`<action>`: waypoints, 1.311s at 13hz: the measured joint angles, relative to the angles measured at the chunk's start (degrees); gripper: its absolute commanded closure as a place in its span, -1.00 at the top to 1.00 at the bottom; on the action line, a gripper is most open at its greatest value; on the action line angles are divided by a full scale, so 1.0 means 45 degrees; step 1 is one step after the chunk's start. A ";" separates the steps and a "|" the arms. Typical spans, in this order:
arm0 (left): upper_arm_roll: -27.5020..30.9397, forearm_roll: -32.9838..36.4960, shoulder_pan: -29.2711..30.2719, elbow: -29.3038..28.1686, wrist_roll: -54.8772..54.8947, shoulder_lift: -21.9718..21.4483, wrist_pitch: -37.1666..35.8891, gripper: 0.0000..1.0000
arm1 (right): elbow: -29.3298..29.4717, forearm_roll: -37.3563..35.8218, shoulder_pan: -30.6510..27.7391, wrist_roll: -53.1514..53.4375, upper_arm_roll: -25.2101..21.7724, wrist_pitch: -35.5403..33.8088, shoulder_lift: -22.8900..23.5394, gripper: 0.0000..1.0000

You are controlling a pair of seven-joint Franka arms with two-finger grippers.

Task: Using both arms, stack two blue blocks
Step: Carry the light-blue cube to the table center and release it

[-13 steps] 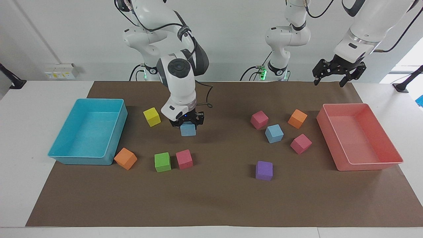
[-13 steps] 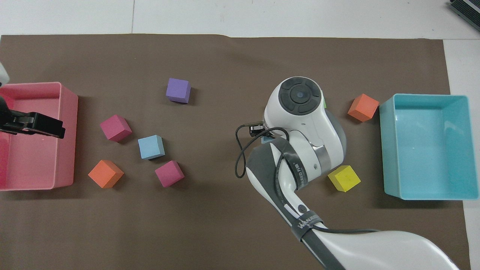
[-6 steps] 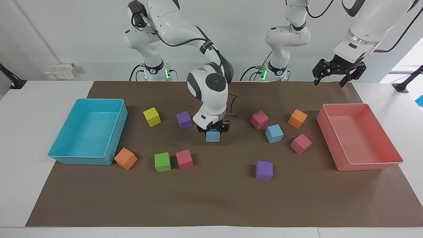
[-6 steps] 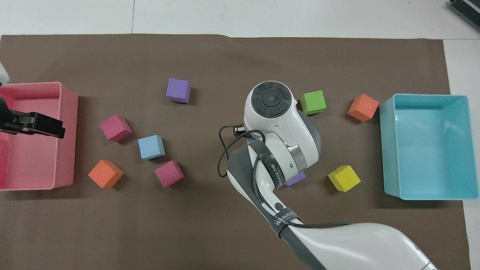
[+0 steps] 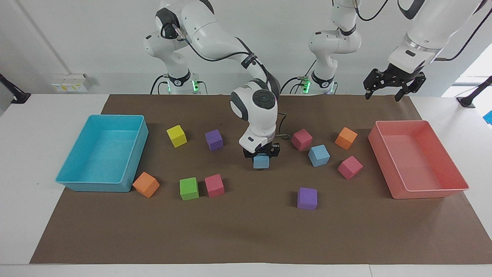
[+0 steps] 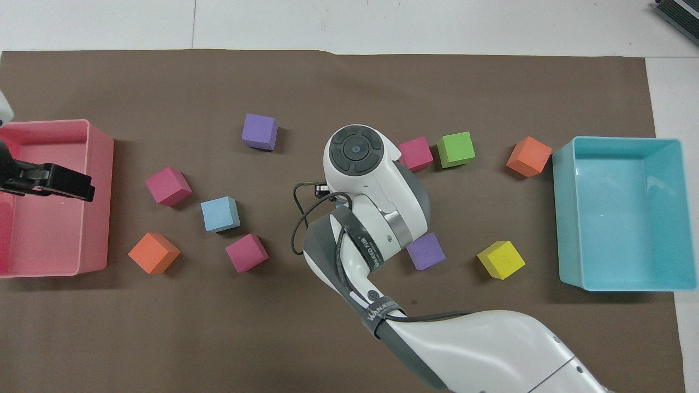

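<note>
My right gripper point(image 5: 261, 156) is shut on a blue block point(image 5: 261, 162) and holds it low over the middle of the brown mat. In the overhead view the right arm's wrist point(image 6: 357, 158) hides that block. The other blue block point(image 5: 319, 155) point(image 6: 220, 214) rests on the mat toward the left arm's end, among pink and orange cubes. My left gripper point(image 5: 383, 94) point(image 6: 65, 185) hangs open and empty, high over the pink tray's end of the table, and waits.
A pink tray point(image 5: 419, 192) stands at the left arm's end and a turquoise tray point(image 5: 96, 186) at the right arm's end. Pink cubes point(image 5: 301, 139) point(image 5: 350, 167) and an orange cube point(image 5: 346, 138) ring the resting blue block. Purple point(image 5: 307, 198), green point(image 5: 189, 188) and yellow point(image 5: 177, 135) cubes lie scattered.
The right arm has carried its blue block across the mat toward the left arm's end, closer to the other blue block. The left arm has not moved.
</note>
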 measured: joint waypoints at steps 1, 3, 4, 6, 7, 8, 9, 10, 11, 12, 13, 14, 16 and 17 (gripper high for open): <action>0.0000 0.0000 0.0000 0.0000 0.0000 0.0000 0.0000 1.00 | -0.0026 -0.0002 0.0084 0.0000 0.0008 0.0076 0.0093 -1.00; 0.0000 0.0000 0.0000 0.0000 0.0000 0.0000 0.0000 1.00 | -0.0180 -0.0005 0.0215 -0.0002 0.0009 0.0118 0.0222 -1.00; 0.0000 0.0000 0.0000 0.0000 0.0000 0.0000 0.0000 1.00 | -0.0322 -0.0006 0.0246 -0.0015 0.0009 0.0169 0.0234 -1.00; 0.0000 0.0000 0.0000 -0.0001 0.0000 0.0000 -0.0053 1.00 | -0.0549 -0.0007 0.0260 -0.0039 0.0008 0.0361 0.0233 -1.00; 0.0000 0.0000 0.0000 -0.0002 0.0000 0.0000 -0.0239 1.00 | -0.0615 -0.0007 0.0260 -0.0042 0.0007 0.0436 0.0229 -1.00; 0.0000 0.0000 0.0000 -0.0001 -0.0001 0.0000 -0.0453 1.00 | -0.0631 -0.0007 0.0260 -0.0042 0.0007 0.0440 0.0214 -0.63; 0.0000 0.0000 0.0000 -0.0001 -0.0003 -0.0001 -0.0544 1.00 | -0.0634 -0.0008 0.0260 -0.0043 0.0007 0.0442 0.0213 0.27; 0.0000 0.0000 0.0000 -0.0001 -0.0003 -0.0001 -0.0547 1.00 | -0.0637 -0.0007 0.0260 -0.0043 0.0007 0.0443 0.0212 0.99; 0.0000 0.0000 0.0000 -0.0001 -0.0003 -0.0001 -0.0546 1.00 | -0.0639 -0.0007 0.0260 -0.0043 0.0007 0.0443 0.0210 1.00; 0.0000 0.0000 0.0000 -0.0001 -0.0003 -0.0001 -0.0528 1.00 | -0.0642 -0.0009 0.0262 -0.0043 0.0007 0.0442 0.0209 1.00; 0.0000 0.0000 0.0000 -0.0001 -0.0003 -0.0001 -0.0492 1.00 | -0.0643 -0.0012 0.0266 -0.0043 0.0006 0.0442 0.0205 1.00; -0.0001 0.0000 0.0000 -0.0002 -0.0003 -0.0001 -0.0434 1.00 | -0.0642 -0.0013 0.0266 -0.0043 0.0003 0.0444 0.0182 1.00; -0.0005 0.0000 0.0000 -0.0081 -0.0003 -0.0006 -0.0089 1.00 | -0.0632 -0.0016 0.0253 -0.0043 -0.0036 0.0447 -0.0046 1.00; -0.0020 0.0000 0.0000 -0.0198 -0.0003 -0.0019 0.0178 1.00 | -0.0633 -0.0016 0.0219 -0.0043 -0.0060 0.0446 -0.0267 1.00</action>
